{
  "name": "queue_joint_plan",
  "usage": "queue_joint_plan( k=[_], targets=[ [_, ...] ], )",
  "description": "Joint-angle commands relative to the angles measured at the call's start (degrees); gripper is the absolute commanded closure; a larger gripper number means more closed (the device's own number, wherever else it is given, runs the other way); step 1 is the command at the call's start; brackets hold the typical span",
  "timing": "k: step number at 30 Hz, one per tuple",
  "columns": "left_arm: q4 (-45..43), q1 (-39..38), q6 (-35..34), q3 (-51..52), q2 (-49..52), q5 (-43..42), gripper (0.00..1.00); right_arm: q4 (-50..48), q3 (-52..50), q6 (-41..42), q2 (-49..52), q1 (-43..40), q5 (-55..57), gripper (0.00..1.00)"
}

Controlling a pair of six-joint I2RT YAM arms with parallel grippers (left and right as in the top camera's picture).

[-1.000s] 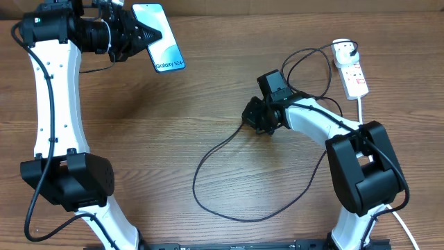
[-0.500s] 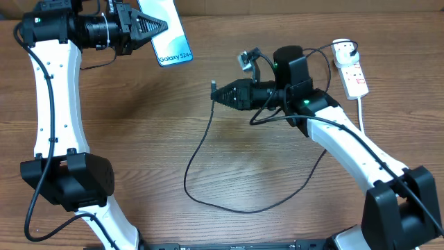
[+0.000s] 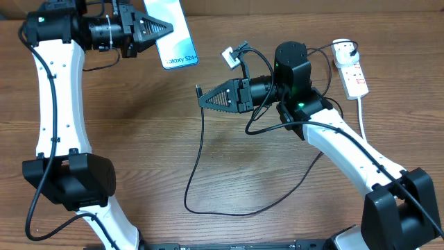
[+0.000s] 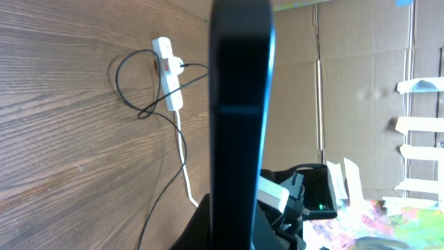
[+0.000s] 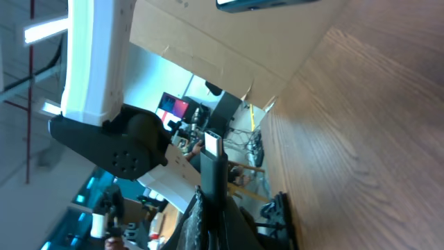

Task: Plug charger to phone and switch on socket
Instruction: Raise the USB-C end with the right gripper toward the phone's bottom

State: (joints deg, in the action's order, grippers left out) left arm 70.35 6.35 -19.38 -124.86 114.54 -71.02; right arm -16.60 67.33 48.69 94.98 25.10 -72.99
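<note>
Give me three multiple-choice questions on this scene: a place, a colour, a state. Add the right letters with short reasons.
1. Where lies the small white power strip with red markings?
A) far right of the wooden table
B) table centre
C) near the left arm's base

2. What colour is the long thin charger cable?
A) white
B) black
C) red

3. The left hand is:
A) open
B) shut on the slim blue-screen phone
C) shut on the cable

1 A: it sits top right in the overhead view.
2 B: a black loop on the wood.
3 B: it clamps the raised phone.
</note>
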Motion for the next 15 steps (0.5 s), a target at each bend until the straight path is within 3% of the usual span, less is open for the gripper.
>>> queue_joint_plan(
  k=[1,15],
  targets=[
    [0.33,-1.05,0.09,-0.44,0.11,-0.22,0.96,-0.11,0.35,4.74,-1.44,0.02,1.46,0.96],
    [0.0,-2.16,0.04,-0.44,0.11,5.16,0.96,12.76,0.61,-0.15,-1.44,1.05,16.09,0.96]
  ],
)
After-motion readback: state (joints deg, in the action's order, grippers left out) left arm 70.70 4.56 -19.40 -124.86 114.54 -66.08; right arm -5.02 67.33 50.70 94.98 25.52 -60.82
